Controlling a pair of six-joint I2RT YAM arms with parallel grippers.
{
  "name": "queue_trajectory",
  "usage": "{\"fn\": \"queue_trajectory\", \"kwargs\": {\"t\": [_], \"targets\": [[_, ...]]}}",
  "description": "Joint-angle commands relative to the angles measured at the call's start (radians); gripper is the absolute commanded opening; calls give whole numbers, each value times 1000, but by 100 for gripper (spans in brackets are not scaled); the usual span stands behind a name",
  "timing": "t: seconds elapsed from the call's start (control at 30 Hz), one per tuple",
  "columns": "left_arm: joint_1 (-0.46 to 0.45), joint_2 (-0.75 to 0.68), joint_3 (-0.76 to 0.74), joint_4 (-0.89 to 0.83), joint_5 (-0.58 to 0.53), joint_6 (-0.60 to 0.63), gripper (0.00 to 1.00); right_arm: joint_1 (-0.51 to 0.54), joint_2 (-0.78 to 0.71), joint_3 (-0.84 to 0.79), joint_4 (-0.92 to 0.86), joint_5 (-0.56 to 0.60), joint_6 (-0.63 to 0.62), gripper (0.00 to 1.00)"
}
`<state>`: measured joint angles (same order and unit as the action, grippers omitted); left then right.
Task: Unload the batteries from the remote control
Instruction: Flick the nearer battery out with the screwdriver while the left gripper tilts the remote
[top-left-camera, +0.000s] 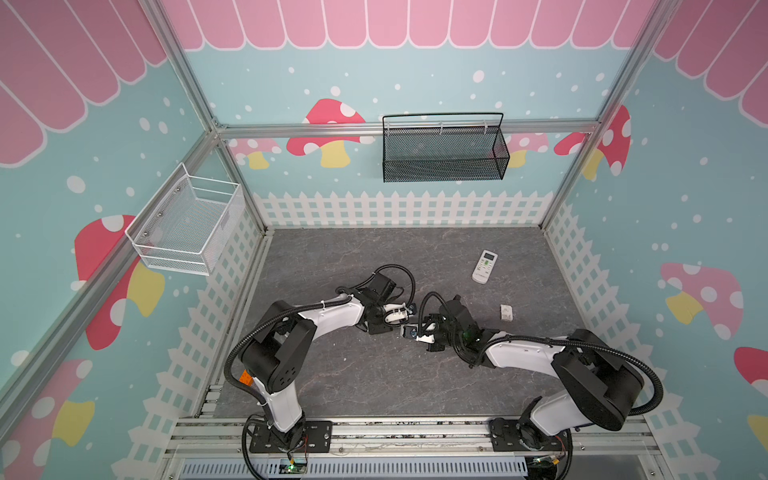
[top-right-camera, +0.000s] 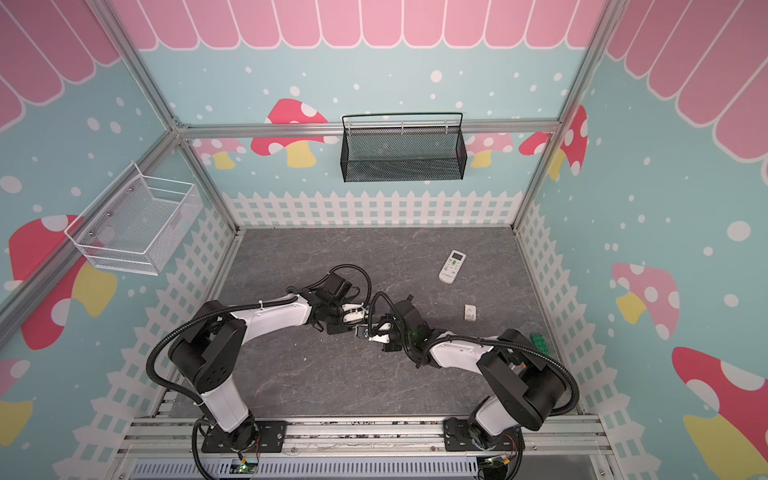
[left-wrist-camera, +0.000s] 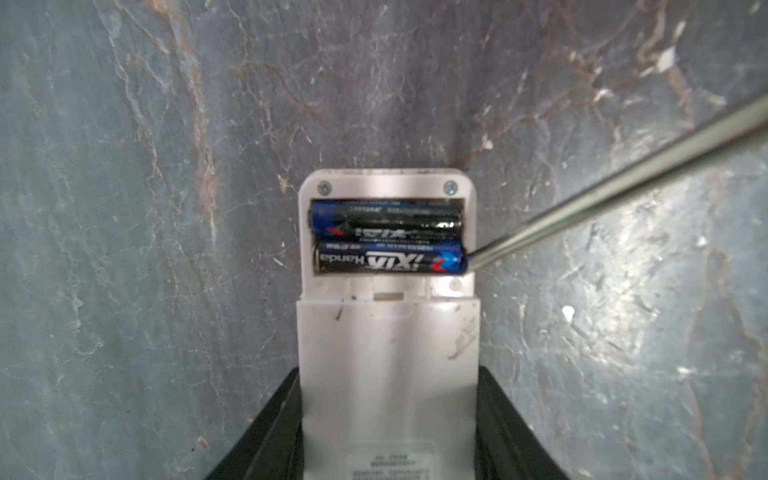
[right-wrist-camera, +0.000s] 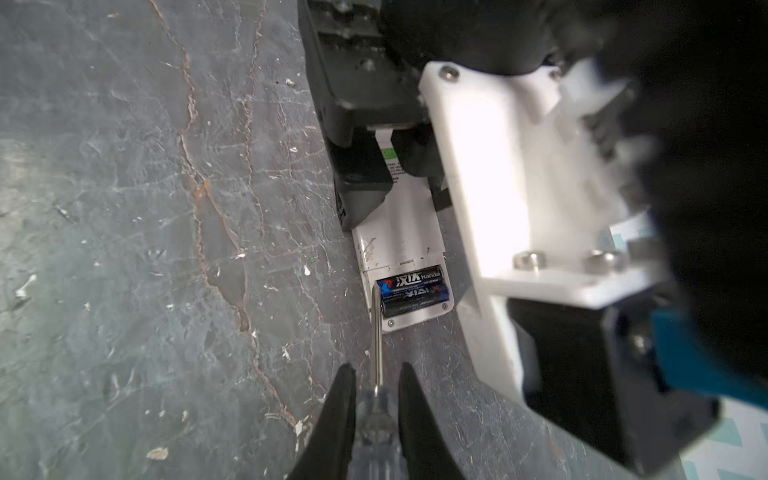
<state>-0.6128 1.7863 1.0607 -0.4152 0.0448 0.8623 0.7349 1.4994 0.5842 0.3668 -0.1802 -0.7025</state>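
My left gripper is shut on the white remote control, held back side up just above the table. Its battery bay is uncovered, and two black-and-blue batteries lie side by side in it. My right gripper is shut on the clear handle of a screwdriver. The metal shaft reaches in, and its tip touches the end of the battery that lies nearer the left gripper's fingers. In both top views the two grippers meet mid-table.
A second white remote lies face up at the back right of the grey table. A small white cover piece lies nearer. A black mesh basket hangs on the back wall and a white wire basket on the left wall.
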Motion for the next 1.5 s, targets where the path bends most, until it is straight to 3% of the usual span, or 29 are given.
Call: {"fn": "queue_trajectory", "kwargs": {"t": [0.0, 0.83, 1.47], "targets": [[-11, 11, 1, -4, 30, 0, 0, 3, -25, -9, 74, 40, -14, 0], [-19, 27, -2, 14, 1, 4, 0, 1, -56, -32, 81, 57, -19, 0], [-24, 17, -27, 148, -161, -1, 0, 1, -69, -61, 41, 50, -25, 0]]}}
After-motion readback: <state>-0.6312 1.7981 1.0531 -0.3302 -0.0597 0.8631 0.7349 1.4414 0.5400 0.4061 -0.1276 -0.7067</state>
